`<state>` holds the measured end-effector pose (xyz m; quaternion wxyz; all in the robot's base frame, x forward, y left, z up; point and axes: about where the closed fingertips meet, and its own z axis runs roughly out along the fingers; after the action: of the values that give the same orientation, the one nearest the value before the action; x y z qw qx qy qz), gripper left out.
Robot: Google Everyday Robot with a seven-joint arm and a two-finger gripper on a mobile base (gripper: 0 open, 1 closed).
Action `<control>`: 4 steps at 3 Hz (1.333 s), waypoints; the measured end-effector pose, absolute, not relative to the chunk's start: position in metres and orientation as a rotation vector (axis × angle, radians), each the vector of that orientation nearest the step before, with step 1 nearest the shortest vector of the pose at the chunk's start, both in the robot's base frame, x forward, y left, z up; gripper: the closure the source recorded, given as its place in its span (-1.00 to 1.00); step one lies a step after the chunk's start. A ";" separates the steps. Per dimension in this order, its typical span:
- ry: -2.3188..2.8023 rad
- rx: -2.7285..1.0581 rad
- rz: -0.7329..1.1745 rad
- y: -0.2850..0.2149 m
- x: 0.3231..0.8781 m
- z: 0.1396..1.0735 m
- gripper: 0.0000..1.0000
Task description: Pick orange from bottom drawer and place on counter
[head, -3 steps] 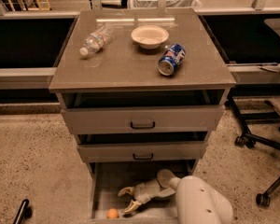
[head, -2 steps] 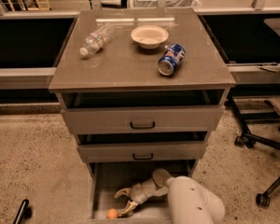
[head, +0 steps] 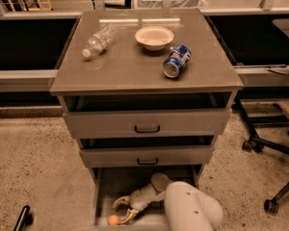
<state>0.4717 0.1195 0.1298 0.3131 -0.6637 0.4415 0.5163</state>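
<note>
The orange point(head: 114, 220) lies on the floor of the open bottom drawer point(head: 116, 186), near its front left. My gripper point(head: 120, 211) reaches down into that drawer from the right. Its two pale fingers are spread, one above and one to the right of the orange, with the fruit just at their tips and not held. My white arm covers the drawer's right half. The counter point(head: 135, 69) is the grey-brown top slab of the cabinet above.
On the counter lie a clear plastic bottle point(head: 98, 41), a white bowl point(head: 154, 36) and a blue soda can point(head: 177, 61) on its side. The two upper drawers stand slightly open. An office chair base point(head: 272, 146) is at the right. A black object point(head: 22, 218) is at the bottom left.
My arm and gripper have shifted a little to the left inside the bottom drawer, closer to the orange. The orange has moved slightly to the left.
</note>
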 end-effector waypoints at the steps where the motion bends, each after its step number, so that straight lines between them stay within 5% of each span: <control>1: 1.129 -1.804 1.408 0.134 0.461 0.125 -0.16; 2: 1.105 -1.861 1.436 0.149 0.454 0.120 -0.12; 4: 1.102 -1.882 1.442 0.154 0.452 0.117 0.79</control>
<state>0.4523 0.1541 0.1171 0.2606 -0.6949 0.4069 0.5326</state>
